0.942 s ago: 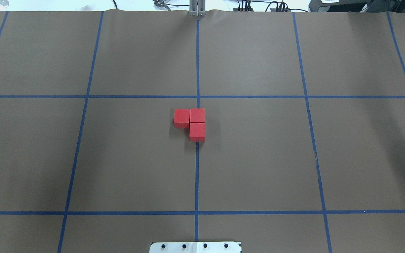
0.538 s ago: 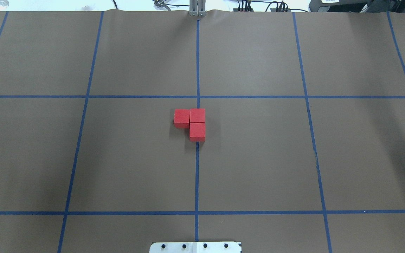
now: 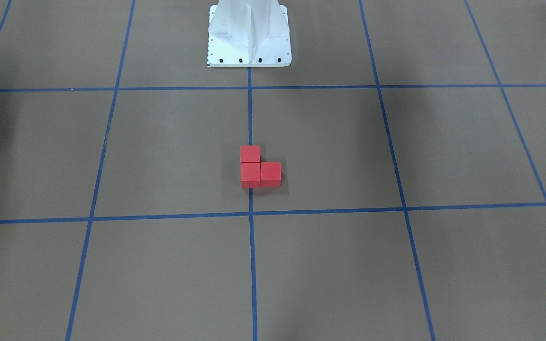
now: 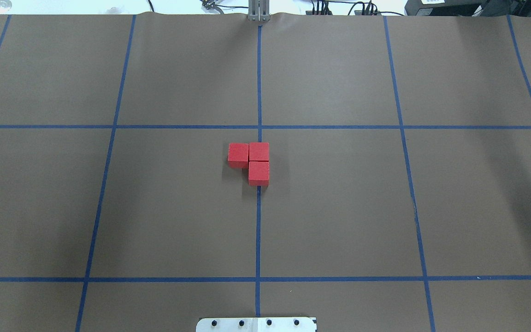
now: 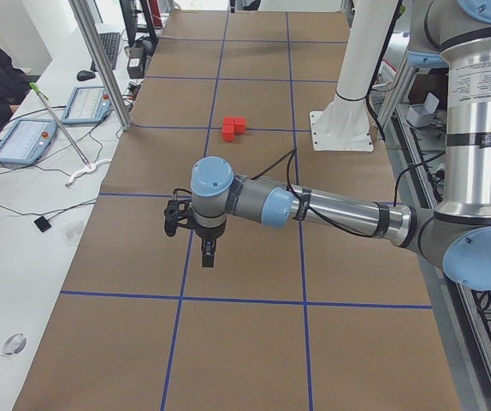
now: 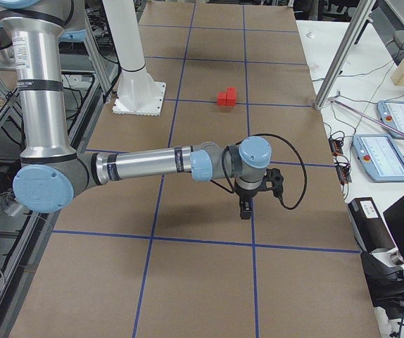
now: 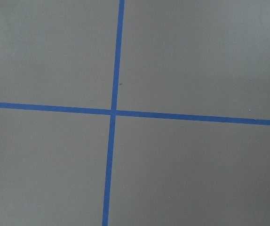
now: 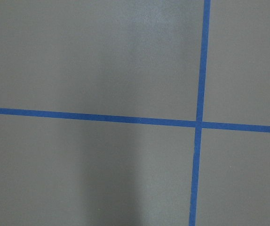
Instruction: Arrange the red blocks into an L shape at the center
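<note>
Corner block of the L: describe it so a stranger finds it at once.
From the white base, follow the middle blue line outward to the red blocks. Two sit on that line; the corner block is the one farther from the base. It alone touches both others.

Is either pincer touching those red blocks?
Apart. The side views show the left pincer and right pincer hanging far from the red blocks.

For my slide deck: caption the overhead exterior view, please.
Three red blocks touching in an L at the middle blue tape line of the brown table.
</note>
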{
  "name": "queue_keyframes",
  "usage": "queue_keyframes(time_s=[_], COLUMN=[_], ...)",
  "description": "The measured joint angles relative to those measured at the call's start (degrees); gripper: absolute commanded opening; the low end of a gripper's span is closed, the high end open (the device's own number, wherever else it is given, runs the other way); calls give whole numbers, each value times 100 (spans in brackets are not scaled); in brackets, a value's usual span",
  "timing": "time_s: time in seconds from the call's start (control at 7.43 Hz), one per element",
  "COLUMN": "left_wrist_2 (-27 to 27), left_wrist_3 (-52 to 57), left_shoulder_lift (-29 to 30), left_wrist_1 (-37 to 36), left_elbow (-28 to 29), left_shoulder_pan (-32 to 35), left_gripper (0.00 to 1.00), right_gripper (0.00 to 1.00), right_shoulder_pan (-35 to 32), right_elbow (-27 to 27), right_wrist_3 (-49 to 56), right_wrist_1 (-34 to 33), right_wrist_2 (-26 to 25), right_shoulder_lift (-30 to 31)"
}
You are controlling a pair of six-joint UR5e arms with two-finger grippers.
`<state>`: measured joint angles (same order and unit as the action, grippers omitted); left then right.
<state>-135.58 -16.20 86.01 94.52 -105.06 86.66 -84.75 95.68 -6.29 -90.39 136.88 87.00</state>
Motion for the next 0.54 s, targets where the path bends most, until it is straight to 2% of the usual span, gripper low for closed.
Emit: queue_keyframes(time_s=[0.54], left_wrist_2=[-55], left_wrist_3=[-13], left_shoulder_lift=[170], left_wrist_1=[-39], left_elbow=[475], left_shoulder_pan=[-9], left_gripper=[100], right_gripper=[99], right_shoulder_pan=[2], right_elbow=[215], right_wrist_3=[-26], right_wrist_1=[-2], right_wrist_2=[-27], right_shoulder_lift=[-4])
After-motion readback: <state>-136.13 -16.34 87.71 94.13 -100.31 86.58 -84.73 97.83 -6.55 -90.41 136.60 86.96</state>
